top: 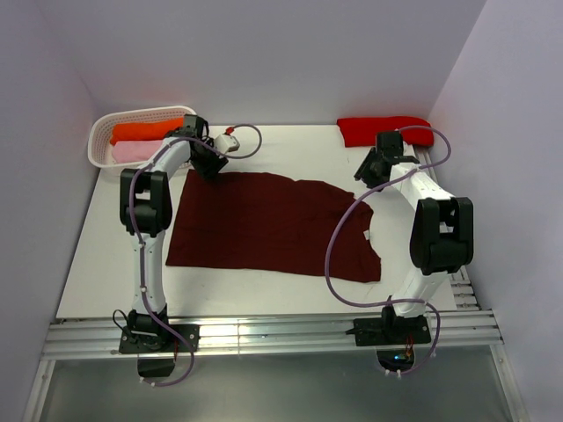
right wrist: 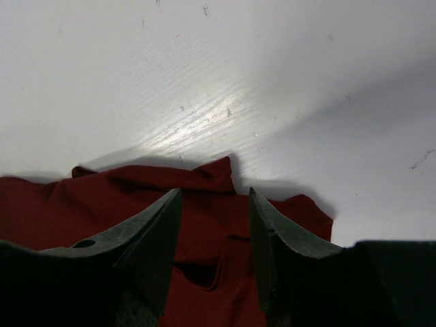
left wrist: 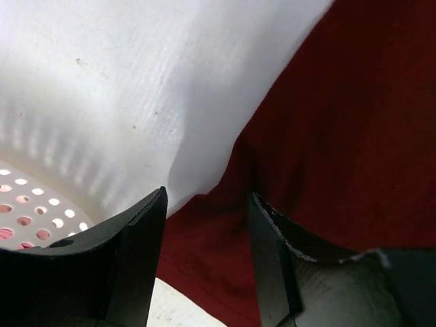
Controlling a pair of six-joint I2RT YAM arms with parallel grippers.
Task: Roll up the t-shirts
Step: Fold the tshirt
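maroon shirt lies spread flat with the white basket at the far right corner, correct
No: the top external view shows the white basket at the far left corner, not the right. The maroon shirt does lie spread flat.

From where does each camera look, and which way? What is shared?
Top external: above and behind the robot, looking down at the table; left arm and right arm show.
Left wrist: looks down at maroon t-shirt edge and white basket; left gripper shows.
Right wrist: looks down at the t-shirt's crumpled edge; right gripper shows.
Shared: the maroon t-shirt.
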